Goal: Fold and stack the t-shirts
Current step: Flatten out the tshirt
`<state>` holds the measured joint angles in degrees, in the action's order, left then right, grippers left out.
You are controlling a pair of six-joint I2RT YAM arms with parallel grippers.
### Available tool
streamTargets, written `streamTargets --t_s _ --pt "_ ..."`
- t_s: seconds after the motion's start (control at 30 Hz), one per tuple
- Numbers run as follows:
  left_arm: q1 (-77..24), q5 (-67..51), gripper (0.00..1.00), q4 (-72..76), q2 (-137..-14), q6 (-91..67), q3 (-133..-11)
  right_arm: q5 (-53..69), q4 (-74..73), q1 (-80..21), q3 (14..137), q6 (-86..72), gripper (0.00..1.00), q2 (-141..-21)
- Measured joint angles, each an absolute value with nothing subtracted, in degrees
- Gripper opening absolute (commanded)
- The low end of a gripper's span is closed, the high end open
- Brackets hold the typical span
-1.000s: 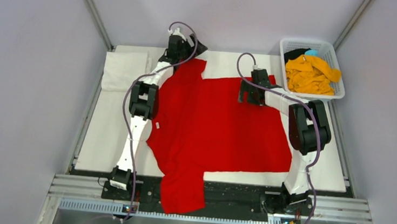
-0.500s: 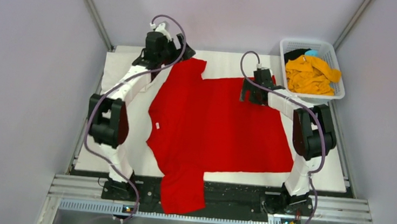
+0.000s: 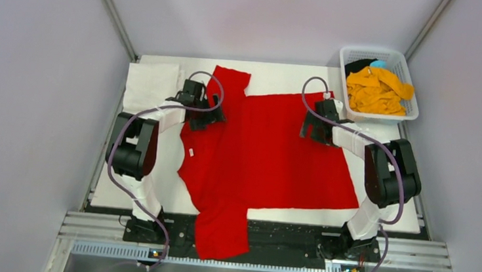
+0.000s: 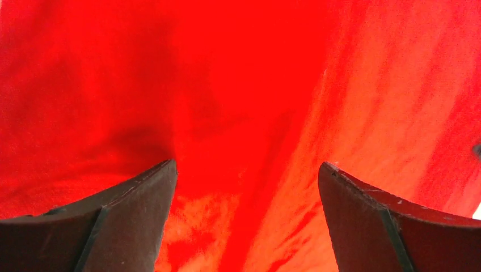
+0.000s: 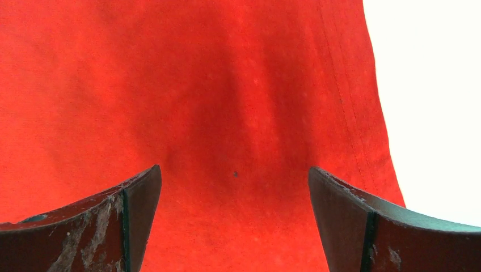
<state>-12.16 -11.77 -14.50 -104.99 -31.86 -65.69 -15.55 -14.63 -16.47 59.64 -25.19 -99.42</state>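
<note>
A bright red t-shirt (image 3: pixel 269 155) lies spread flat across the white table, one sleeve hanging over the near edge and the other pointing to the back. My left gripper (image 3: pixel 202 115) hovers open over the shirt's left part; in the left wrist view its fingers (image 4: pixel 136 215) straddle wrinkled red cloth (image 4: pixel 249 113). Open as well, my right gripper (image 3: pixel 312 130) is above the shirt's far right corner, with the hem (image 5: pixel 351 113) and bare table to its right. A folded white t-shirt (image 3: pixel 149 83) rests at the back left. An orange-yellow t-shirt (image 3: pixel 375 90) and a black one (image 3: pixel 359 65) lie in the basket.
The white lattice basket (image 3: pixel 407 71) stands at the back right corner of the table pad. Something small and blue (image 3: pixel 378 64) shows inside it. Metal rails (image 3: pixel 255 239) run along the near edge, and grey walls close in on both sides.
The left arm swung back from beyond the shirt's far sleeve and came down over the shirt's left part. The right gripper shifted slightly right and nearer over the shirt's corner. Both stayed open.
</note>
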Motion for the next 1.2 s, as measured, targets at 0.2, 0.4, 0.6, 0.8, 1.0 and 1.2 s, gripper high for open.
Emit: streamTargets --t_s 0.2,0.4,0.6,0.8,1.0,1.2 --pt "-12.14 -9.23 0.99 -17.45 -109.16 -31.75 -72.36 -16.03 -14.79 -15.64 57.36 -26.48 0.99 -99.42" --pt "-11.75 -4.84 0.99 -23.86 -116.01 -31.03 -83.15 -16.08 -14.72 -15.22 58.08 -27.07 0.99 -100.03" --pt "-9.98 -4.64 0.99 -28.82 -123.09 -29.80 -94.39 -16.03 -14.63 -15.09 62.50 -27.09 0.99 -103.74" --pt "-7.84 -5.76 0.99 -32.53 -130.72 -28.49 -106.94 -16.03 -14.74 -14.94 67.92 -26.96 0.99 -108.03" --pt "-6.22 -8.75 0.99 -33.52 -137.14 -27.73 -117.40 -15.99 -14.74 -14.48 73.32 -26.63 0.99 -111.96" --pt "-5.76 -10.63 0.99 -33.47 -140.25 -27.00 -122.74 -14.76 -15.73 -13.85 77.14 -25.93 0.99 -113.67"
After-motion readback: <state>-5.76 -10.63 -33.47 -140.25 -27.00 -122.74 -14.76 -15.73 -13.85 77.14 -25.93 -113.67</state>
